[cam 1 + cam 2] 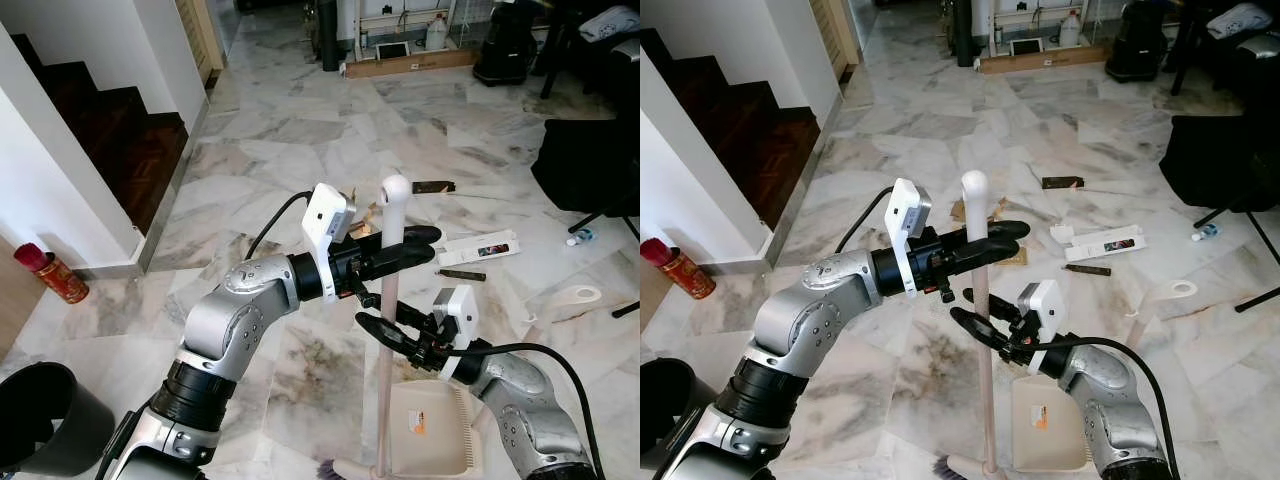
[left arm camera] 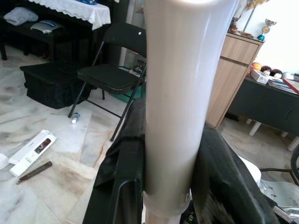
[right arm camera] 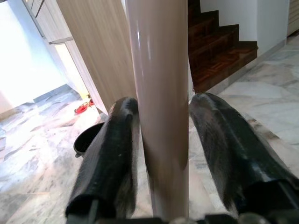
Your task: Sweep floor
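Observation:
A broom stands upright in front of me, its beige handle (image 1: 384,400) topped by a white cap (image 1: 395,190). My left gripper (image 1: 420,247) is shut on the handle just below the cap, fingers pointing right. Lower down, my right gripper (image 1: 378,318) is open around the same handle from the other side. In the left wrist view the pole (image 2: 180,93) sits tight between the two black fingers (image 2: 121,177). The right wrist view has the pole (image 3: 161,116) between its fingers (image 3: 107,154). The broom's bristles (image 1: 330,468) touch the marble floor beside a beige dustpan (image 1: 430,425).
Litter lies ahead on the right: a white box (image 1: 478,247), a dark strip (image 1: 460,274), a brown piece (image 1: 433,186) and a small bottle (image 1: 578,237). A black bin (image 1: 45,420) stands at lower left, a red can (image 1: 50,272) by the stairs (image 1: 110,130). Black chair (image 1: 595,165) at right.

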